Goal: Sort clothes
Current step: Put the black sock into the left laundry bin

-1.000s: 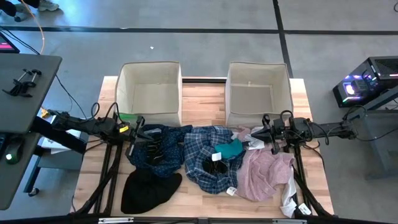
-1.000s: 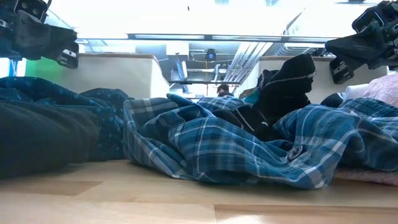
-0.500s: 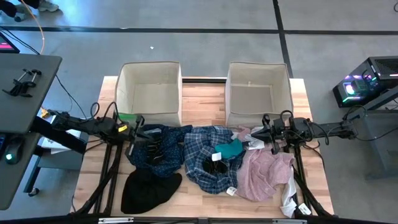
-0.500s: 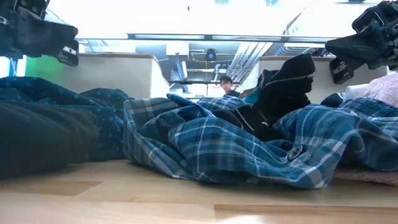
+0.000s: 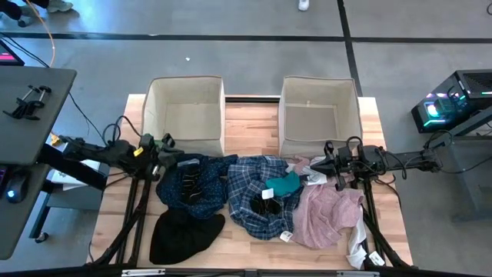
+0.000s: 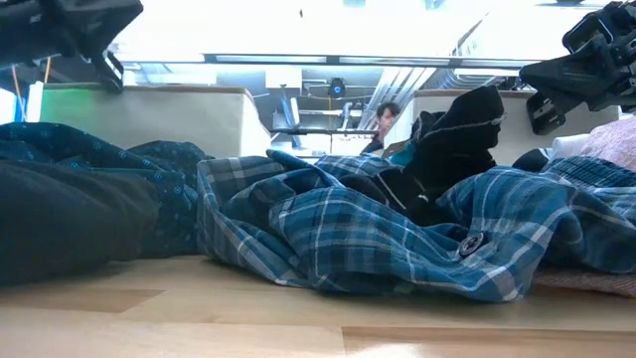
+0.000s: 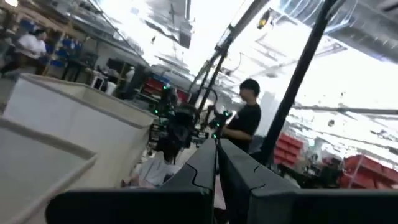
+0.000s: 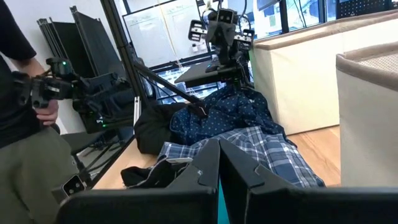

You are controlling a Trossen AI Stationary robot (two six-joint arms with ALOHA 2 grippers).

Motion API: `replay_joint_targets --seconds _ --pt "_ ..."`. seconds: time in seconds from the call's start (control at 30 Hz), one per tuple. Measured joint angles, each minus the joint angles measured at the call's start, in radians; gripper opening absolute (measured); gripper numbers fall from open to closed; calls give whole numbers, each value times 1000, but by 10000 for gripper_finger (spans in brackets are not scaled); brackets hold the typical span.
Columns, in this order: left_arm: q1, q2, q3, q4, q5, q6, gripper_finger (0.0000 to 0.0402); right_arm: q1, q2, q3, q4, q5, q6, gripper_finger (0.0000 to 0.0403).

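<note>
L tool (image 5: 165, 142) lifted, swung back.

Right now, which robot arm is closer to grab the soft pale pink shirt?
Probably the right. The right gripper, fingers shut, hovers just above the pale pink shirt, while the left gripper, also shut, sits across the table by the dark navy patterned garment.

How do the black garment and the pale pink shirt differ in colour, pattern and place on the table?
The black garment is plain and very dark; the pale pink shirt is light with a faint mottled look. The black garment lies at the table's near left, below the left gripper; the pale pink shirt lies at the right, just below the right gripper. Both lie crumpled on the wooden table, outside the bins, and neither is held.
</note>
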Motion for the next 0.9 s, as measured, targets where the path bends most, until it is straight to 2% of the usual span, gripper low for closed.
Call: replay_joint_targets --seconds 0.13,0.23,0.43,0.57,0.73,0.9 --pt "-9 78 96 -128 88 45 10 0 0 0 -4 0 0 0" --pt "-21 166 204 -326 161 106 10 0 0 0 -4 0 0 0" --pt "-51 396 432 -742 152 188 10 0 0 0 -3 0 0 0" --pt "-75 569 525 -877 157 51 10 0 0 0 -3 0 0 0" --pt "-111 799 581 -997 163 -184 10 0 0 0 -3 0 0 0" --pt "-116 998 586 -1014 180 -526 16 0 0 0 -3 0 0 0"
